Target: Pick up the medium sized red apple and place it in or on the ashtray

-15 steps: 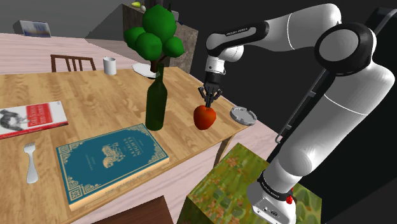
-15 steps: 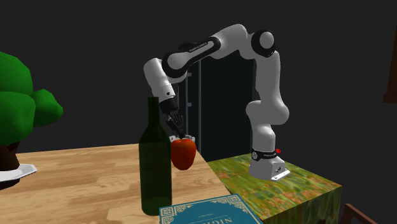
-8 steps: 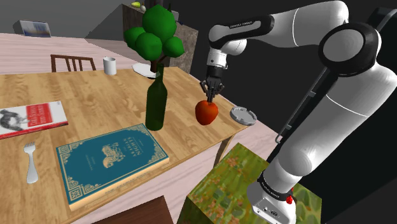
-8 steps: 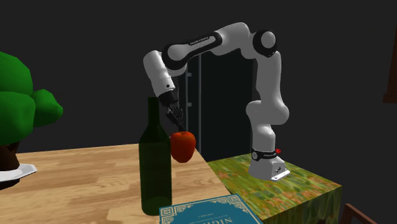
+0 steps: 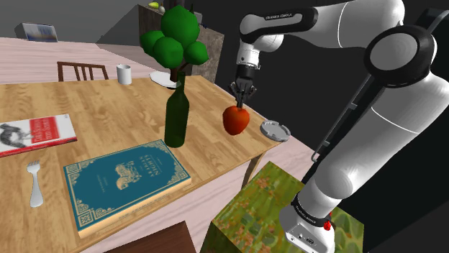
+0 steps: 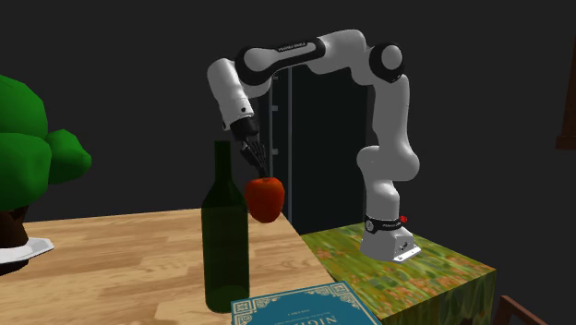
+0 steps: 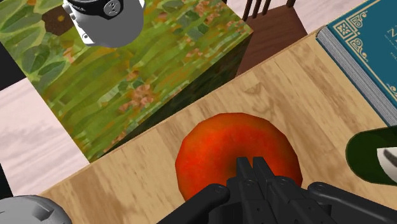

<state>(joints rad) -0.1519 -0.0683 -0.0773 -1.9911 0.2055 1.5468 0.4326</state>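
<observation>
Counter point(image 5: 108, 115): wooden. Green bottle point(image 5: 177, 111): upright, mid-counter. Red apple point(image 5: 236, 120): held clear of the counter, between bottle and ashtray point(image 5: 275, 130) in the shoulder view, jaws clenched on its top. Ashtray: grey, at the counter's corner.

Gold lettering, possibly "NIGHTS", cut off at the edge, on the teal book point(image 6: 309, 307)
</observation>
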